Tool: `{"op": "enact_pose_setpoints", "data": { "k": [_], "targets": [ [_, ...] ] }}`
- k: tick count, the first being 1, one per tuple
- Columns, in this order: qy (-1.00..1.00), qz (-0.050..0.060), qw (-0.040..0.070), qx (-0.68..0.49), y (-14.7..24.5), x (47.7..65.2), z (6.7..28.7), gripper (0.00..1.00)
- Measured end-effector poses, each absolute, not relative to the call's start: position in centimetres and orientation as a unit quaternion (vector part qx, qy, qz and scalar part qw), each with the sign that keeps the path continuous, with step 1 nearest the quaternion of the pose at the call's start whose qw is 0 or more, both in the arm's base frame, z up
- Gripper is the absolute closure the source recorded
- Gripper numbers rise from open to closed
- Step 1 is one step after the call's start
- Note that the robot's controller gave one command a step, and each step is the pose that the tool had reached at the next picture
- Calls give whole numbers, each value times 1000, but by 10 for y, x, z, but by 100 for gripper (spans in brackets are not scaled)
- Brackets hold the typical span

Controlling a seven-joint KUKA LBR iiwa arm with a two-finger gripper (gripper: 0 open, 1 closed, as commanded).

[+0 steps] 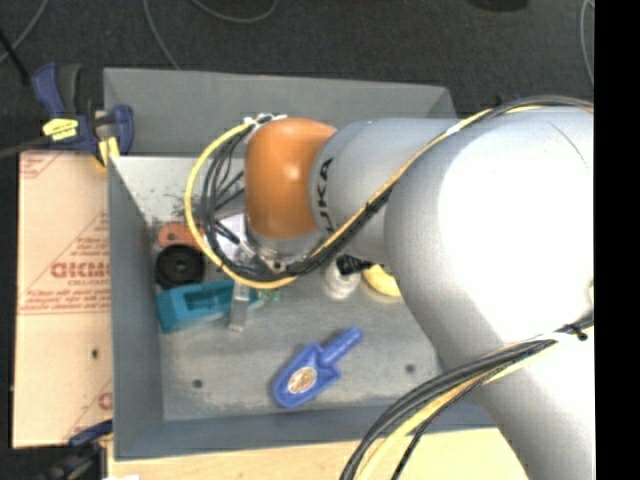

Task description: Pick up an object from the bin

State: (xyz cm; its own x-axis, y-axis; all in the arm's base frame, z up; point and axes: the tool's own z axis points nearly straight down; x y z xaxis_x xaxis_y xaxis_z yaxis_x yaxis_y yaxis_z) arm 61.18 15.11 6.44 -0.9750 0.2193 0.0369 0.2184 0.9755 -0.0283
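Arm overhangs bin holding teal block, blue tool, black disc.

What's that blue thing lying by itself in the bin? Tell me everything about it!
The blue thing looks like a plastic toy tool. One end is wide and rounded with a brownish oval in it; the other is a thin handle pointing up and right. It lies flat and slanted on the grey floor of the bin. Nothing touches it.
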Motion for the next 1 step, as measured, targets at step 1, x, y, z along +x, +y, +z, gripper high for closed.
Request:
{"op": "enact_pose_setpoints", "data": {
  "k": [1],
  "targets": [
    [-993, 16, 30, -113, 152, 616, 64, 100]
  ]
}}
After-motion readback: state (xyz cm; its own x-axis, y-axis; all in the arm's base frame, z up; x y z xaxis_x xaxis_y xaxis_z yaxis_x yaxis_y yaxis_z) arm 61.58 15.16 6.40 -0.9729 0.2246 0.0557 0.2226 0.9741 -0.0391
